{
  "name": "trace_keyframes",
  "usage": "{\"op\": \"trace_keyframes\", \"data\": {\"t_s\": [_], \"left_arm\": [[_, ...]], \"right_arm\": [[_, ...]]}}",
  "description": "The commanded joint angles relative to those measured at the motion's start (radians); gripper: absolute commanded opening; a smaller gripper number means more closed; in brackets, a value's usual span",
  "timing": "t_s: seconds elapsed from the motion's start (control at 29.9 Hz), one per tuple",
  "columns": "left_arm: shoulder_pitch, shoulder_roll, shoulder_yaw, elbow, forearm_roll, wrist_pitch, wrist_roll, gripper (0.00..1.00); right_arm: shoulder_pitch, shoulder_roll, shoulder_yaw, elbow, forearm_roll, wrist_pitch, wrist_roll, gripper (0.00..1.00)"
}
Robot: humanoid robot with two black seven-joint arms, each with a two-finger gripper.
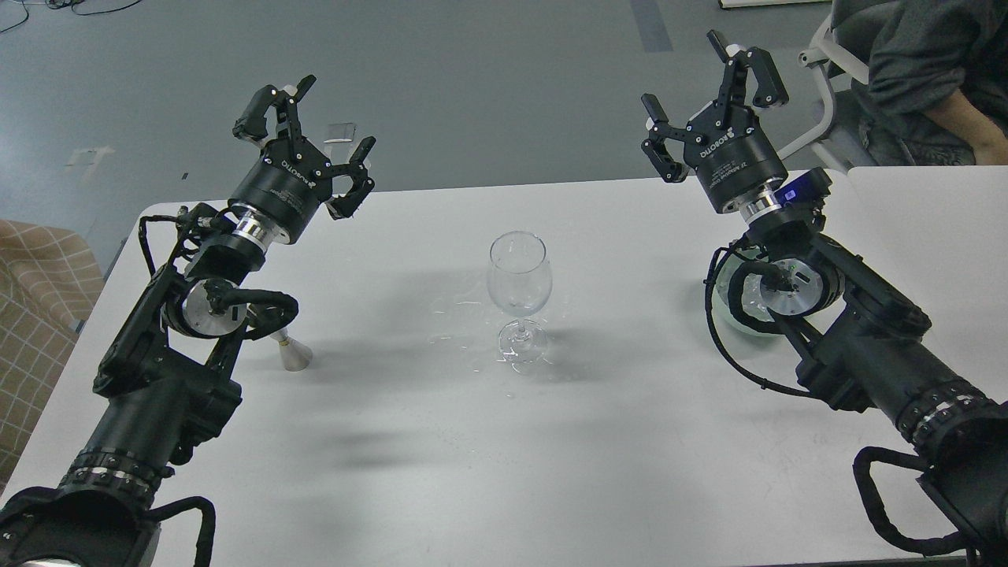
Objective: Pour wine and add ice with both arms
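A clear stemmed wine glass (518,277) stands upright at the middle of the white table (504,441). I cannot make out any wine in its bowl. My left gripper (319,142) hangs open and empty above the table's far left, well left of the glass. At the far right my right gripper (703,90) is raised, open too, with nothing between its fingers. Under the right arm sits a clear glass bowl (739,309), mostly hidden by the wrist; I cannot see ice in it.
A small cream cone-shaped piece (293,357) stands on the table beneath my left forearm. Small wet glints (457,315) lie left of the glass's foot. A seated person (921,79) and a white chair are beyond the far right corner. A plaid seat (39,291) is at the left.
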Motion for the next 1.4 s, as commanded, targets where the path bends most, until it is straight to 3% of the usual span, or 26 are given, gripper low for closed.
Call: {"op": "trace_keyframes", "data": {"t_s": [0.0,0.63,0.9,1.07,1.37], "left_arm": [[0.001,0.001,-0.001,-0.001,-0.001,0.000,0.004,0.98],[0.001,0.050,-0.021,0.011,-0.114,0.000,0.006,0.98],[-0.014,0.048,-0.001,0.068,-0.160,0.000,-0.002,0.98],[-0.014,0.045,-0.002,0.068,-0.173,0.000,0.012,0.98],[-0.008,0.036,0.001,0.063,-0.160,0.000,-0.031,0.98]], "right_arm": [[-0.003,-0.012,-0.001,0.000,0.000,0.000,0.000,1.00],[-0.001,-0.026,-0.011,-0.012,0.000,-0.015,0.000,1.00],[0.009,-0.035,-0.011,-0.020,0.000,-0.015,0.000,1.00],[0.011,-0.029,-0.012,-0.032,0.000,-0.012,-0.048,1.00],[0.011,-0.024,-0.011,-0.049,0.000,-0.012,-0.048,1.00]]}}
